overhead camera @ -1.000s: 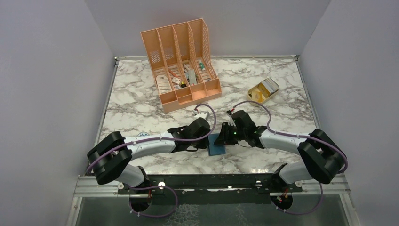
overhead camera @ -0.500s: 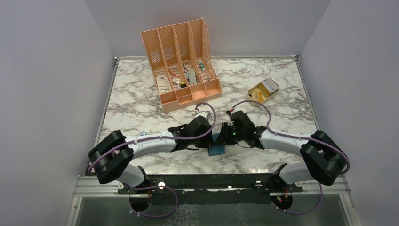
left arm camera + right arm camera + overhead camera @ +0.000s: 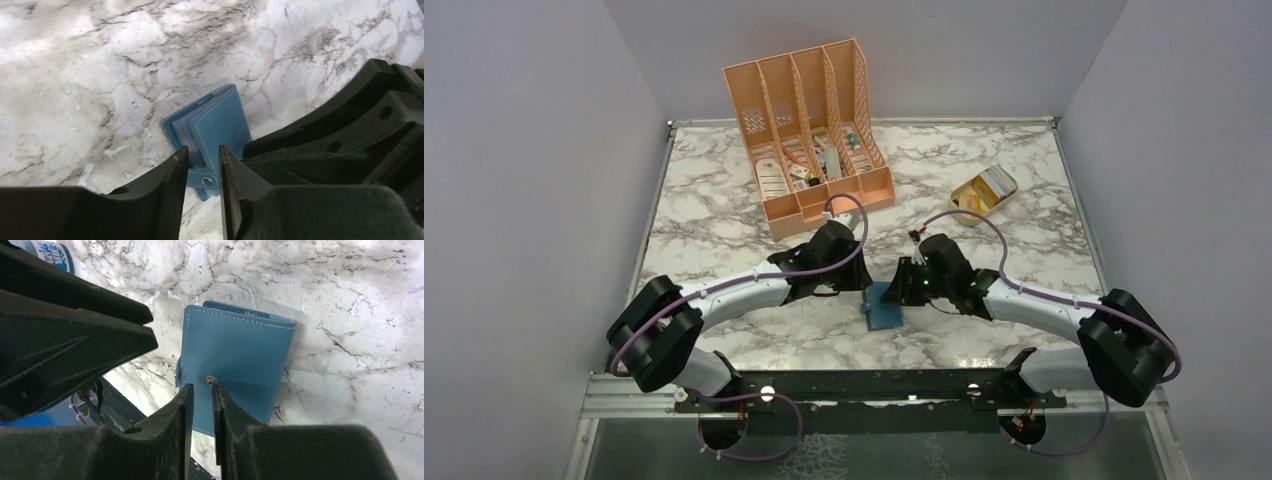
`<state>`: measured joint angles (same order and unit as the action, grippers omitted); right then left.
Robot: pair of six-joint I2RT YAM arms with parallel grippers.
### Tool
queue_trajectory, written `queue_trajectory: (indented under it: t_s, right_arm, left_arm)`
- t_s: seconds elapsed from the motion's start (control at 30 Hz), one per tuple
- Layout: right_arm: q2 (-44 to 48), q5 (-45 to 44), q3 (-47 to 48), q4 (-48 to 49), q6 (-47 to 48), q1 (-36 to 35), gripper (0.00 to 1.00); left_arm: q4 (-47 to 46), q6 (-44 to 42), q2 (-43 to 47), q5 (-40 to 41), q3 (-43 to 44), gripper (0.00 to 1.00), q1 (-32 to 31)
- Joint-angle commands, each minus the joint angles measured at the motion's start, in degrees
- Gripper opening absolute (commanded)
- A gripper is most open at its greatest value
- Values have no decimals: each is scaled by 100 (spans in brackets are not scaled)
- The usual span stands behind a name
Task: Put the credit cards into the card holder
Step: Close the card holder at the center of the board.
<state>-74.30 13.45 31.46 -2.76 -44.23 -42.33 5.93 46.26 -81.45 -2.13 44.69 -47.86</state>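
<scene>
Card holder (image 3: 884, 312) on tabletop (image 3: 724, 240) between hands, slightly ajar. Left hand (image 3: 202, 152) narrowly parted, snap tab (image 3: 204, 179) in gap. Right hand (image 3: 202, 387) narrowly parted over cover. Grip unclear on both. Best: pin one cover, peel other wide, expose pocket.

We see the card holder (image 3: 884, 312), a small teal-blue folding wallet w/ pale stitching round its edges, lying on the desk (image 3: 724, 230) approx. between the two tools. Below the left tool (image 3: 202, 152) it sits slanted, and its snap tab (image 3: 202, 180) shows in the gap between that tool's fingers. It's part-open: the top cover is raised, w/ paler blue inner leaves (image 3: 176, 131) peeking out on its left side. Under the right tool (image 3: 202, 387) the cover faces up, w/ a metal snap stud (image 3: 211, 380) right at the fingertips. Whether any cards are inside, we can't tell.
</scene>
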Motion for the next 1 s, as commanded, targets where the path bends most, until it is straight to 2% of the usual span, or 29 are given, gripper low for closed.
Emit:
queue_trajectory:
  t_s: [0.0, 0.17, 0.5, 0.97]
  right_arm:
    - [-213, 126, -71, 318, -88, -43, 20]
    - [-441, 180, -167, 456, -138, -56, 20]
    - [82, 333, 18, 279, -294, -80, 24]
    - [-402, 325, 322, 437, -392, -232, 24]
  left_arm:
    - [-518, -269, -249, -808, 188, 29, 22]
    - [-931, -331, -543, -1182, 80, 24, 22]
    - [-480, -469, -880, -529, 58, 21, 26]
    - [-482, -470, -809, -393, -58, 21, 22]
